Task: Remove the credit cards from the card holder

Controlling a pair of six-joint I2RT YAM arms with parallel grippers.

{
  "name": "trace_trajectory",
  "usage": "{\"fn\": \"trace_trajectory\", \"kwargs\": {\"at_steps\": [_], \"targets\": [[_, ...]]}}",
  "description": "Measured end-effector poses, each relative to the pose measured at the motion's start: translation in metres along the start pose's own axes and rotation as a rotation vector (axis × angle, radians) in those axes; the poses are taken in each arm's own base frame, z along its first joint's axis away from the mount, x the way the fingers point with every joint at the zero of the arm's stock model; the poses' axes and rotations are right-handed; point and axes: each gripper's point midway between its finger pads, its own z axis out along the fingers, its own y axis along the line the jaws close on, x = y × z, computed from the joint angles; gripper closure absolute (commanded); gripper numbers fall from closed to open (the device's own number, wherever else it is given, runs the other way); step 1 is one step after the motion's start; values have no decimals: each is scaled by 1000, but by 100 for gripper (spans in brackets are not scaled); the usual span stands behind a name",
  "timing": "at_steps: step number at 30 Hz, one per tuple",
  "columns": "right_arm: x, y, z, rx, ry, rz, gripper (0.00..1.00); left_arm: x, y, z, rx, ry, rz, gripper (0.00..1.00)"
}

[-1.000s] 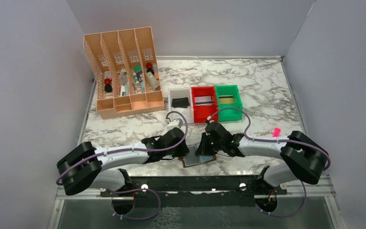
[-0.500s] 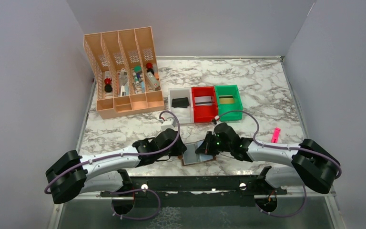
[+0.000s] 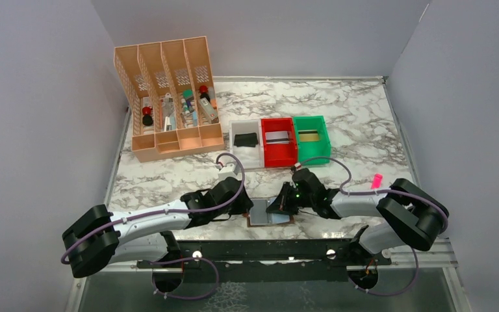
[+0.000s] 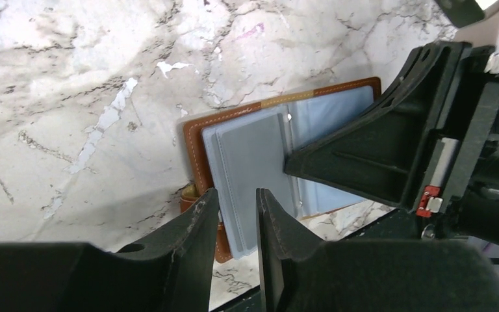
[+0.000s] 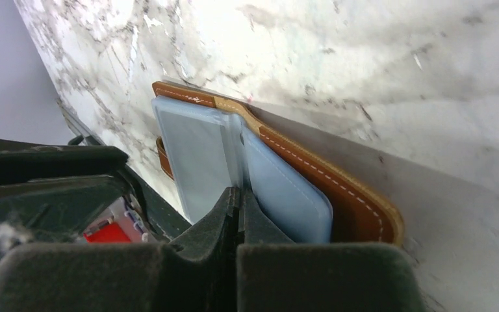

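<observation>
The brown card holder (image 3: 270, 214) lies open on the marble near the table's front edge, its grey-blue sleeves facing up. My left gripper (image 3: 245, 209) is at its left edge, jaws a little apart, nothing gripped; in the left wrist view (image 4: 237, 211) a grey sleeve (image 4: 250, 162), perhaps with a card inside, shows through the gap. My right gripper (image 3: 279, 206) is shut, its tip (image 5: 237, 195) resting on the holder's middle fold between two sleeves. The holder's brown rim shows in both wrist views (image 4: 193, 153) (image 5: 357, 201). No loose credit card lies by the holder.
A white bin (image 3: 245, 123), a red bin (image 3: 266, 153) and a green bin (image 3: 312, 119), each with a card-like item, stand just behind the holder. A peach desk organiser (image 3: 169, 97) fills the back left. A small pink object (image 3: 377, 179) lies at the right.
The holder's raised flap is still up at the right gripper. The left arm shifted a little; the right gripper turned a little on the holder's middle.
</observation>
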Motion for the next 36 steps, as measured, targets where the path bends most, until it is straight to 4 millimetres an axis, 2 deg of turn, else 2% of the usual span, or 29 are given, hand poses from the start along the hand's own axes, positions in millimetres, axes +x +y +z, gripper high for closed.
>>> {"fn": "trace_trajectory", "kwargs": {"at_steps": [2, 4, 6, 8, 13, 20, 30, 36], "targets": [[-2, 2, 3, 2, 4, -4, 87, 4, 5, 1, -12, 8, -1, 68], [-5, 5, 4, 7, 3, -26, 71, 8, 11, 2, -26, 18, -3, 68], [-8, 8, 4, 8, -5, -48, 60, 11, 13, 3, -36, 24, -8, 68], [-12, 11, 0, 8, -22, -90, 53, 11, 15, 4, -41, 22, -16, 68], [-21, 13, -11, 31, -56, -206, 52, 3, 17, 0, -48, -18, -37, 68], [-36, 20, -15, 99, -88, -334, 53, -8, 21, -9, -69, -75, -59, 68], [-23, 31, -13, 184, -76, -527, 53, -13, 30, -17, -75, -117, -92, 68], [-14, 28, -5, 248, -58, -588, 53, -16, 32, -20, -81, -131, -94, 68]]}}
